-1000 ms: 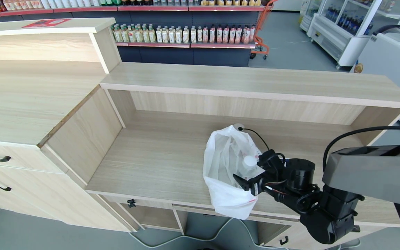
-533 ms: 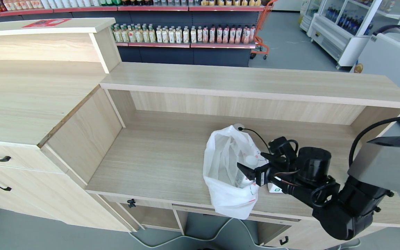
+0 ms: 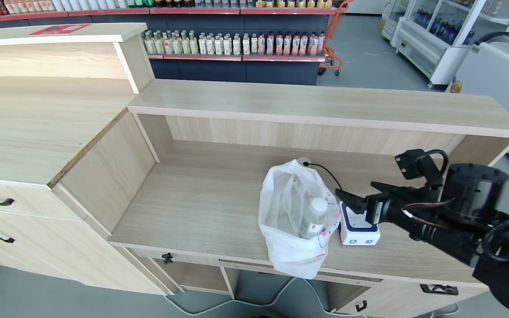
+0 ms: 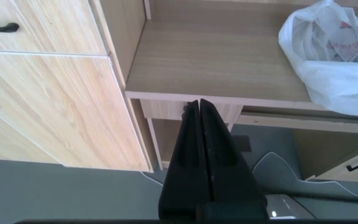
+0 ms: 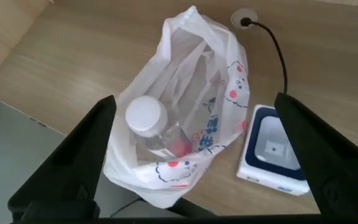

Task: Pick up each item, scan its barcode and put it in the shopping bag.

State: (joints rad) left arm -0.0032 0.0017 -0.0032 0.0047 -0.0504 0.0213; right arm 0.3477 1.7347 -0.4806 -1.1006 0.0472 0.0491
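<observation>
- Inside the white shopping bag (image 3: pixel 281 229) a clear bottle (image 3: pixel 314 215) with a white cap stands roughly upright. Its cap shows through the bag's open mouth, and nothing grips it.
- That bag sits near the front edge of the wooden counter's (image 3: pixel 201 198) lower surface, mouth upward, and its bottom sags a little over the edge.
- Just beside the bag, on the robot's right, rests the barcode scanner (image 3: pixel 358 229), a small white box with a dark blue top.
- A black cable (image 3: pixel 325 170) comes out of a round hole in the counter behind the bag and runs toward the scanner.
- Above the scanner hovers the right gripper (image 3: pixel 354 189), its jaws spread wide with nothing between them, pointing at the bag but clear of it and of the bottle.
- From the left wrist view, the left gripper (image 4: pixel 199 109) hangs out in front of the counter, high and well away from the bag, with its jaws pressed together on nothing.
- Behind the counter runs a store shelf of bottled drinks (image 3: pixel 237 44), with glass-fronted coolers (image 3: pixel 435 31) off to the right.
</observation>
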